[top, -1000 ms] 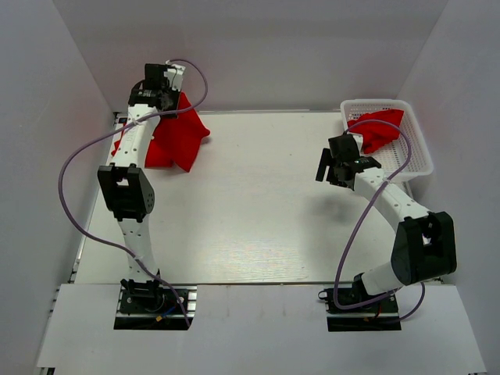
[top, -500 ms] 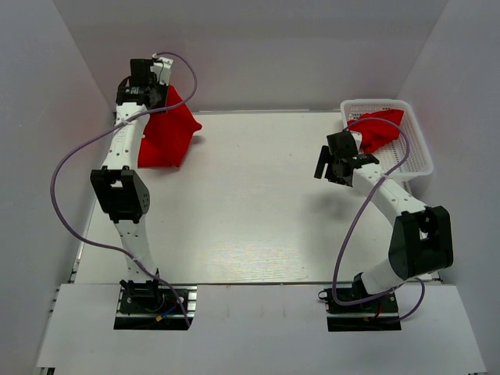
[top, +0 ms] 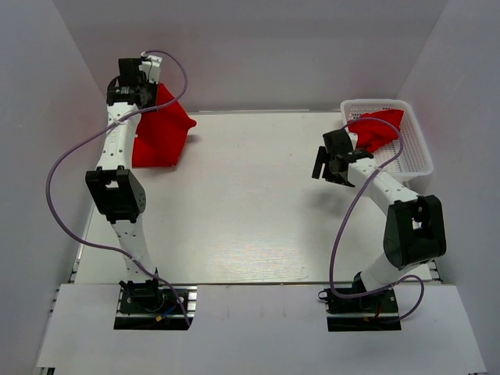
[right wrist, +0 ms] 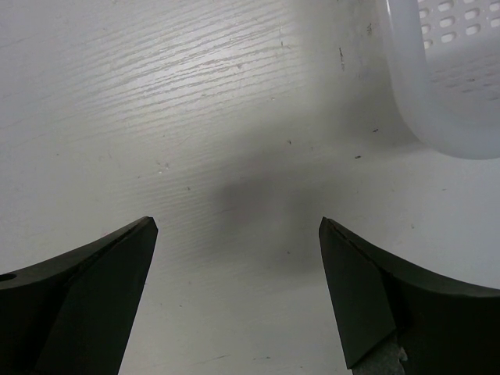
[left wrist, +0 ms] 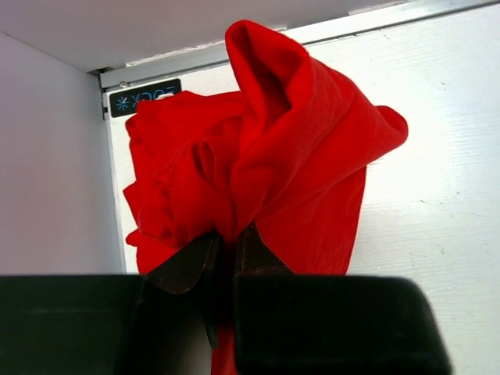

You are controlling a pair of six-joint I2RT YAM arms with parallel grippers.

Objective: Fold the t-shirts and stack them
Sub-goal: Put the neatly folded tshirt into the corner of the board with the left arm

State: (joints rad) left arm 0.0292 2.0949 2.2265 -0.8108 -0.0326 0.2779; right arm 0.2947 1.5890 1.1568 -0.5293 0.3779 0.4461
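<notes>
A red t-shirt point(top: 162, 133) hangs bunched from my left gripper point(top: 143, 92) at the far left corner of the table; its lower edge rests on the table. In the left wrist view the jaws are pinched on the cloth point(left wrist: 266, 156) at my left gripper point(left wrist: 228, 238). A second red t-shirt point(top: 376, 127) lies crumpled in the white basket point(top: 414, 148) at the far right. My right gripper point(top: 326, 162) is open and empty above the bare table, just left of the basket; in its wrist view my right gripper point(right wrist: 238, 226) has its fingers spread wide.
The basket's rounded corner point(right wrist: 445, 86) shows at the upper right of the right wrist view. White walls enclose the table on the left, back and right. A purple cable point(top: 70, 164) loops beside the left arm.
My left gripper has pulled the red t-shirt further toward the far left corner and lifted it, so it hangs more narrowly. My right gripper has shifted slightly toward the far side.
</notes>
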